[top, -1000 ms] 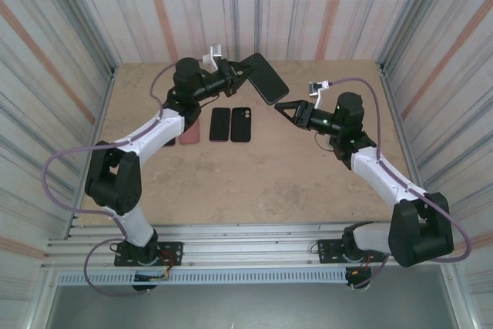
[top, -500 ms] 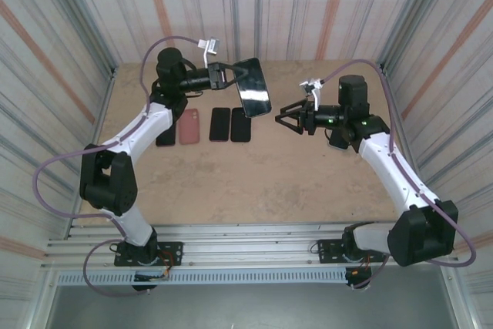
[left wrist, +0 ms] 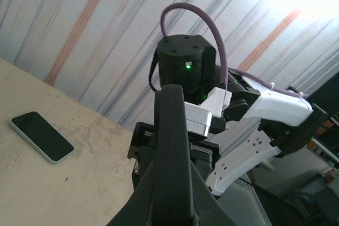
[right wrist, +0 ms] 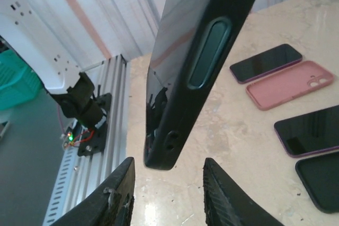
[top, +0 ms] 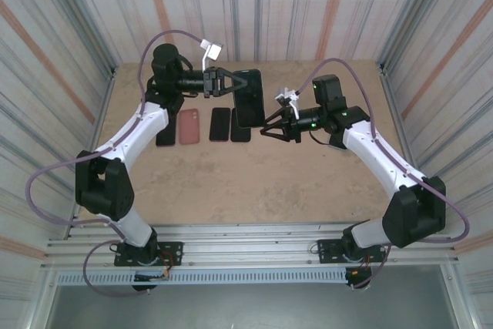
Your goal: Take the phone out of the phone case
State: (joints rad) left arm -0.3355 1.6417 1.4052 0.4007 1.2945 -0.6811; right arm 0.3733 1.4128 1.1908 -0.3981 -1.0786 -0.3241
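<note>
The phone in its black phone case (top: 248, 98) is held in the air above the table's far middle. My left gripper (top: 223, 82) is shut on its left edge. In the left wrist view the case (left wrist: 172, 146) stands edge-on between the shut fingers (left wrist: 143, 205). My right gripper (top: 268, 130) is open just below the case's near end. In the right wrist view the case's lower corner (right wrist: 169, 146) hangs just above the gap between the two fingertips (right wrist: 121, 194), touching neither. The dark screen (right wrist: 175, 41) faces left there.
On the table under the held phone lie a dark phone (top: 164, 135), a pink case (top: 189, 126), a black phone (top: 219, 124) and another black one (top: 240, 130). The right wrist view shows the pink case (right wrist: 288, 91) and a purple-edged phone (right wrist: 310, 130). Striped walls ring the table.
The left arm has turned the cased phone from slanted to nearly straight and raised it slightly. The right gripper has travelled left to the phone's near end, and its jaws have narrowed.
</note>
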